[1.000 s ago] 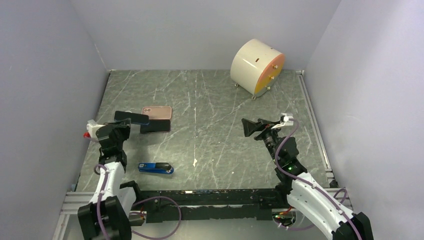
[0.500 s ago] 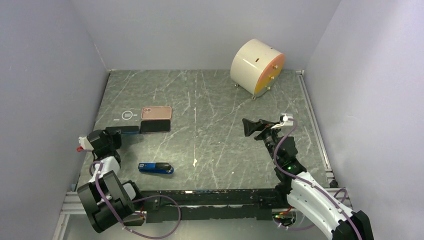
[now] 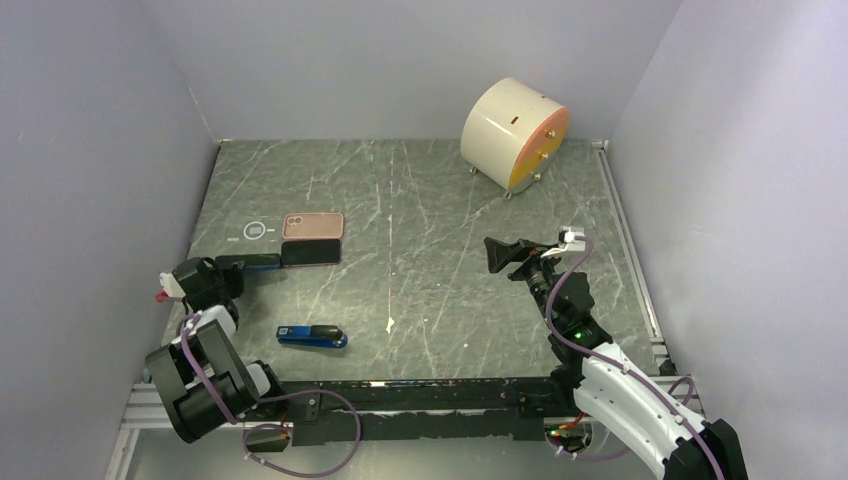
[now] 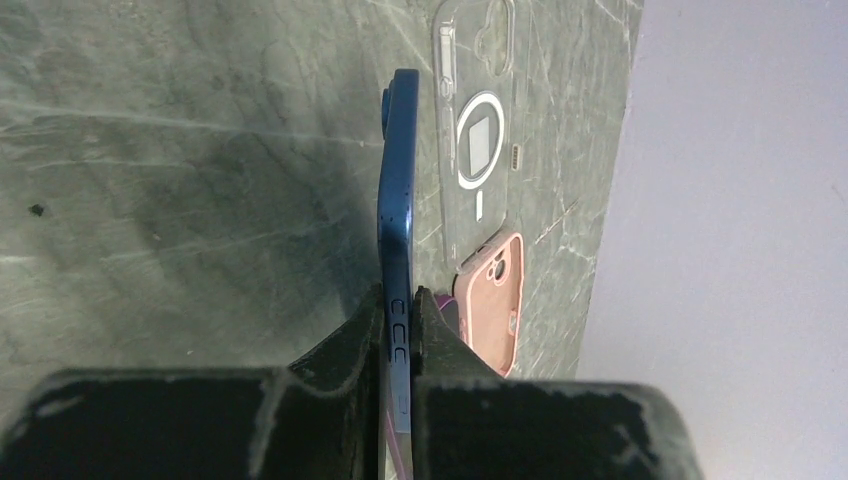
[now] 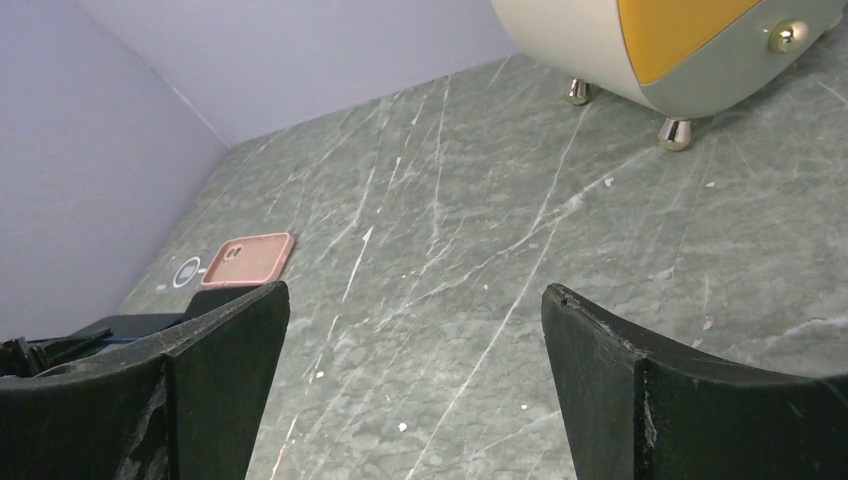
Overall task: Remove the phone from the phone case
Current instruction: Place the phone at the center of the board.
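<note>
left fingers [image 4: 340,352] pinched tight, arm folded low | right fingers [image 5: 215,345] spread wide, arm outstretched

The grey-green marbled table [image 3: 420,200] carries a cream drum [image 3: 512,133] on brass feet at one o'clock. At ten o'clock a clear case [image 3: 257,231] lies flat just beside a pink phone [image 3: 313,225] case, with a dark phone [image 3: 312,252] against its near edge. A blue tool [image 3: 311,336] lies at seven, a white scrap [image 3: 390,324] near six

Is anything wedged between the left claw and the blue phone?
Nothing visible: the left claw clamps the slim blue phone directly; the clear plastic case lies flat on the table, apart from it.
</note>
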Available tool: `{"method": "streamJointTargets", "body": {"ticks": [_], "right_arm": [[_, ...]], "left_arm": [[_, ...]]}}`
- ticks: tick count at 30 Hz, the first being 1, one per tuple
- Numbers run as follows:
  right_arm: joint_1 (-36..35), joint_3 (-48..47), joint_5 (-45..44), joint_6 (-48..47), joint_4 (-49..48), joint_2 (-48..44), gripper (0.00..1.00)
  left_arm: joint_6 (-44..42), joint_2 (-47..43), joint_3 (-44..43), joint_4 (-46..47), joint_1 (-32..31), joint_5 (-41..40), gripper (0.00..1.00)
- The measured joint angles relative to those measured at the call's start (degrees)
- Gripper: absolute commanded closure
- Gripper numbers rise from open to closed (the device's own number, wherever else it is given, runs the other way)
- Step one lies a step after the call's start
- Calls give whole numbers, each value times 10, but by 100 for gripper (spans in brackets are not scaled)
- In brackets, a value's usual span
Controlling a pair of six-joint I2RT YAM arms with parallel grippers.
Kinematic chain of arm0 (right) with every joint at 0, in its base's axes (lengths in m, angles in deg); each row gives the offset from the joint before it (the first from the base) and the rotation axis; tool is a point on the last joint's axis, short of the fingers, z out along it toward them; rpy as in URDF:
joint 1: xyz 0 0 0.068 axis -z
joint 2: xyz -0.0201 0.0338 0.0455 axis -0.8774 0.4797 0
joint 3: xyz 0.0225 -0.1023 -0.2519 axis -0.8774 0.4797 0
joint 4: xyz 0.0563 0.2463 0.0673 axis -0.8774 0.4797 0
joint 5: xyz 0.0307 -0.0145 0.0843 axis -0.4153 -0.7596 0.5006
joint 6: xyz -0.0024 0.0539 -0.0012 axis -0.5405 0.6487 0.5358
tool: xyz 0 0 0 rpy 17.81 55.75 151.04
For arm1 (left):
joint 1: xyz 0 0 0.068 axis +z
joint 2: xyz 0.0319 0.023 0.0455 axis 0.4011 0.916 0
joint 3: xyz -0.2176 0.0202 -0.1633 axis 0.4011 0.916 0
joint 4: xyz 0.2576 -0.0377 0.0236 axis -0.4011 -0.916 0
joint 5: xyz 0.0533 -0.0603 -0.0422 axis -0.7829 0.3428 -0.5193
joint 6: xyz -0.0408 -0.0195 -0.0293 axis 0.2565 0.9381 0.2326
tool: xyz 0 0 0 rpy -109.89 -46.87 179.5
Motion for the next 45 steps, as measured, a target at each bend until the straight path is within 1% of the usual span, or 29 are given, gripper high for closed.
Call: {"method": "streamJointTargets", "body": {"ticks": [3, 7, 10, 15, 22, 30, 37, 45], "right_arm": [[0, 0, 0, 0, 0, 0, 1], [0, 0, 0, 0, 0, 0, 1], [0, 0, 0, -1, 0, 0, 1], [0, 0, 0, -2, 0, 0, 1], [0, 0, 0, -3, 0, 0, 1], [0, 0, 1, -2, 0, -1, 1], [0, 0, 2, -2, 0, -1, 1], [0, 0, 2, -3, 0, -1, 1]], "left_arm": [[-4, 7, -9, -5, 0, 3, 79], [-16, 10, -31, -43, 1, 2, 60], [-27, 10, -45, -75, 1, -3, 48], [-35, 8, -55, -111, 2, -14, 39], [-40, 13, -71, -143, 2, -23, 33], [-44, 74, -104, -162, 2, -18, 26], [-37, 126, -126, -122, 3, 23, 22], [-19, 148, -128, -85, 3, 53, 20]]}}
